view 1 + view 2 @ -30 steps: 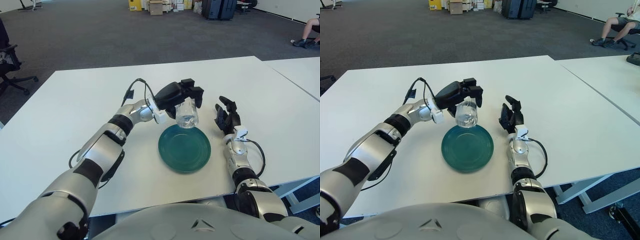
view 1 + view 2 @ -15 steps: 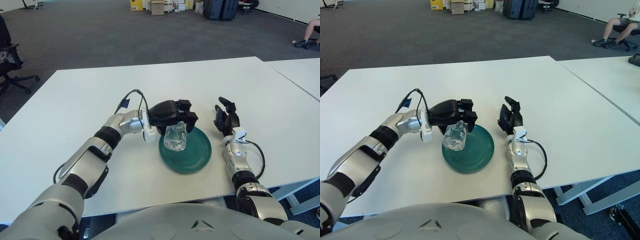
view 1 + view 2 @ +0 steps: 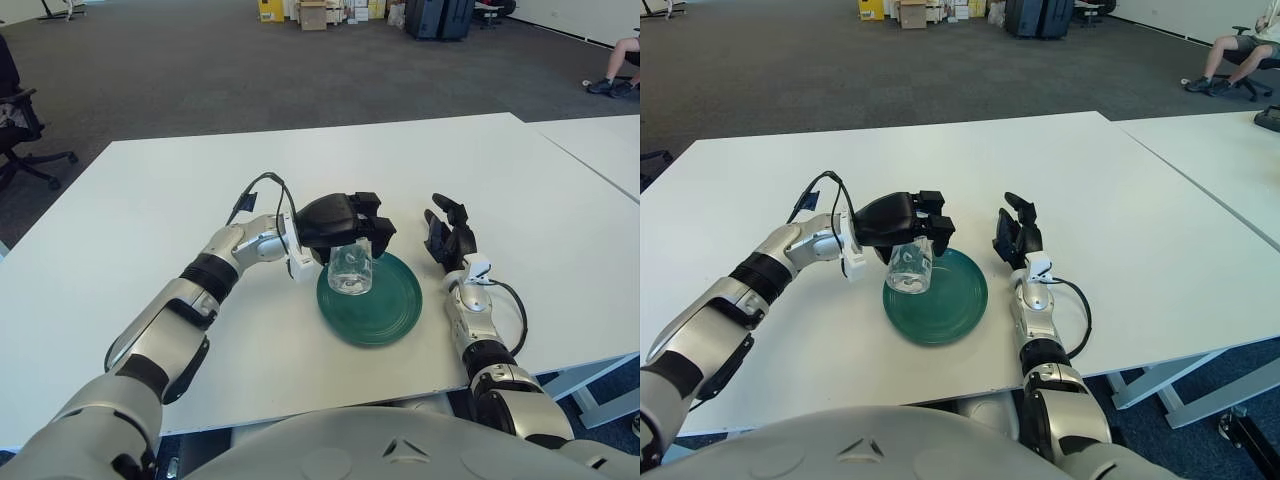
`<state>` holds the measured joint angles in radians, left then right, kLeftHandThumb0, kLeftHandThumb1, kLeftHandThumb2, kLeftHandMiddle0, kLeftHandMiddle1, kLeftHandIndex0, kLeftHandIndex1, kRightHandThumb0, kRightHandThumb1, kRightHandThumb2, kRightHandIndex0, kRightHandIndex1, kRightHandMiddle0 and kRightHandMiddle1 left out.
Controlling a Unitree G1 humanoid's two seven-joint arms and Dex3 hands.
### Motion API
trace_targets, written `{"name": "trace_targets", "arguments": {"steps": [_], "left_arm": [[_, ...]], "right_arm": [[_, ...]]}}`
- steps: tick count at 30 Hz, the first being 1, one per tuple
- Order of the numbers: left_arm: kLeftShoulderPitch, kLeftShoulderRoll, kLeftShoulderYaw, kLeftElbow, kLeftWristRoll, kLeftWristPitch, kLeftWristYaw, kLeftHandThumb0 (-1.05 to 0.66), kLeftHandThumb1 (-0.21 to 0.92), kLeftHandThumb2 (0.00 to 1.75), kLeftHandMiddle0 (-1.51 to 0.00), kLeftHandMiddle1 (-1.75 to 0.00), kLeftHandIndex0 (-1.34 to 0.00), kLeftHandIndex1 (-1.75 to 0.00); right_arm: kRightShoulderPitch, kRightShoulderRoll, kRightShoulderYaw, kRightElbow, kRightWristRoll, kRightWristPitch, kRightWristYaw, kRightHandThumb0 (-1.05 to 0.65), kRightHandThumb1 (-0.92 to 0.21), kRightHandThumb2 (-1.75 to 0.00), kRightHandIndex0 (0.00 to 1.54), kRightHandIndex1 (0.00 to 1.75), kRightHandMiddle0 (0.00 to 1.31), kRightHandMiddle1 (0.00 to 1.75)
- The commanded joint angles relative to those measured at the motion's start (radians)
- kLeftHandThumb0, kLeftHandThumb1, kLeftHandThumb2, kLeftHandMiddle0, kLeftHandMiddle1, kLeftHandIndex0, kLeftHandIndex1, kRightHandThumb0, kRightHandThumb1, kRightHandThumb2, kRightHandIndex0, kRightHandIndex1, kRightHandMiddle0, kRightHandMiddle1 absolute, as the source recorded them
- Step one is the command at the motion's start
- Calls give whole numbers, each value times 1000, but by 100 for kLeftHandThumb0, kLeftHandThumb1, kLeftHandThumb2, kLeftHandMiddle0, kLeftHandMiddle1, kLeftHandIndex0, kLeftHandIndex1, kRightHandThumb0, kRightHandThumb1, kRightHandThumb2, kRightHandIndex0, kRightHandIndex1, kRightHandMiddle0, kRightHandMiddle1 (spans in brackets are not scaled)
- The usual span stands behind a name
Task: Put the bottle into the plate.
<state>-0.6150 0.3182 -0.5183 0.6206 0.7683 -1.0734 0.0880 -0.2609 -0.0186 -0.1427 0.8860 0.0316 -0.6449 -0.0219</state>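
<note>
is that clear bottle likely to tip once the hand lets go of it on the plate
Possibly. The bottle stands over the left edge of the green plate, where the rim slopes. It looks clear and nearly empty, so probably light and easily nudged as the left hand releases.

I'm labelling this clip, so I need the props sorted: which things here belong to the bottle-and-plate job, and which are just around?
In the job:
- clear bottle, gripped by the left hand
- green plate beneath it
- white table

Just around:
- right hand, idle right of the plate
- boxes across the room
- office chair at left
</note>
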Motion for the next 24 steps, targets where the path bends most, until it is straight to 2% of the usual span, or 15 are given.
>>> {"name": "trace_targets", "arguments": {"steps": [1,7,11,18,19,21,24], "left_arm": [[-2,-2,10,-1,21,-18,62,49,26,138,-65,-175,-83,-175],[3,-8,3,-2,114,-20,186,47,29,135,-63,-175,-79,-175],[-17,-26,-31,-5,259,48,364,46,32,131,-60,-175,-75,-175],[-98,-54,-123,95,391,131,543,45,34,128,-58,-175,-71,-175],[-107,-56,-135,109,400,137,559,29,27,136,-64,-175,-65,-173],[-123,-58,-157,133,417,151,585,15,21,144,-69,-175,-60,-171],[-147,-63,-194,168,445,180,618,4,16,149,-72,-175,-56,-170]], "right_arm": [[49,30,-3,41,14,11,-4,-63,-92,-78,39,2,0,73],[47,34,-4,39,11,11,-7,-62,-92,-77,41,2,0,74],[47,35,0,34,4,13,-12,-62,-92,-77,40,2,0,74],[47,29,8,36,-20,13,-40,-63,-92,-80,39,1,0,73],[46,29,9,36,-22,12,-44,-63,-92,-80,39,1,0,73],[46,28,12,38,-26,11,-51,-63,-92,-80,39,1,0,72],[45,25,15,43,-28,8,-59,-63,-92,-80,39,1,0,71]]}}
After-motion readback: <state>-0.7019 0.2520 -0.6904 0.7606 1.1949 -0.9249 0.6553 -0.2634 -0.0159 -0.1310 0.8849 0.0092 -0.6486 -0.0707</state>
